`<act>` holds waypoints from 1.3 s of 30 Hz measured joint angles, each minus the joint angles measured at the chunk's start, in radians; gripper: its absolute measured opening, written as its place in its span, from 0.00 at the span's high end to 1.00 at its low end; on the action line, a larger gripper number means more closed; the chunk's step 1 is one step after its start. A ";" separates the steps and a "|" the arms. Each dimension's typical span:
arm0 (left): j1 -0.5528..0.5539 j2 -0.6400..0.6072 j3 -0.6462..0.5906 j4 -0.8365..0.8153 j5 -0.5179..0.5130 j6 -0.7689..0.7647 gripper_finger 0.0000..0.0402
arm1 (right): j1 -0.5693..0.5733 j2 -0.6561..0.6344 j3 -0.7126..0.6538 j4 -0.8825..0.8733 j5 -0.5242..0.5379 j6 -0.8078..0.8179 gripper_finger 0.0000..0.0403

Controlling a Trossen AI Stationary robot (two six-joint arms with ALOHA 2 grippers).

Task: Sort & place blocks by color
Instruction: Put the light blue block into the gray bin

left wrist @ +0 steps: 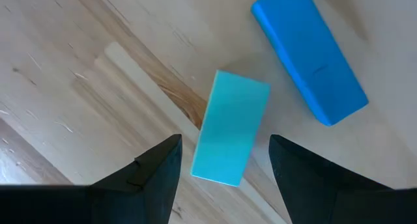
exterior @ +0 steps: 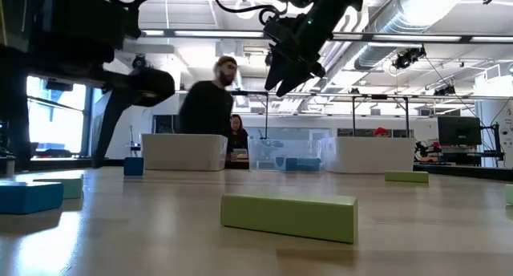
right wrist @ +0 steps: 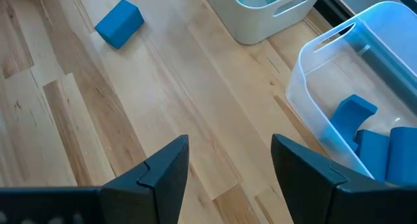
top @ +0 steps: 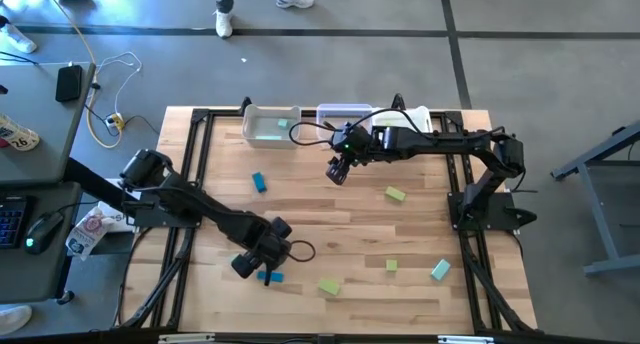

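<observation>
My left gripper (top: 255, 261) is open, low over the near left of the table. In the left wrist view its fingers (left wrist: 225, 165) stand on either side of the near end of a pale teal block (left wrist: 231, 127), with a gap on both sides. A darker blue bar (left wrist: 308, 55) lies just beyond it and also shows in the high view (top: 270, 277). My right gripper (top: 338, 171) is open and empty, raised high over the table's far middle (exterior: 288, 67). Both blocks lie flat on the wood.
Three bins stand along the far edge: one with teal blocks (top: 272, 124), one with blue blocks (right wrist: 365, 120), one at the right (top: 415, 119). Loose blocks lie around: blue (top: 259, 182), yellow-green (top: 396, 194) (top: 391, 266) (top: 329, 285), teal (top: 441, 270). People stand beyond the table.
</observation>
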 joint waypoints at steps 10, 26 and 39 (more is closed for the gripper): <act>0.000 0.011 0.000 0.007 -0.035 0.011 0.46 | 0.000 0.000 0.000 0.000 -0.002 0.000 0.49; 0.031 0.102 0.005 0.001 0.008 0.003 0.49 | 0.000 0.000 0.000 -0.003 -0.011 0.000 0.49; 0.100 0.086 0.000 0.030 0.063 -0.009 0.76 | 0.058 -0.007 0.000 -0.038 -0.093 -0.085 0.49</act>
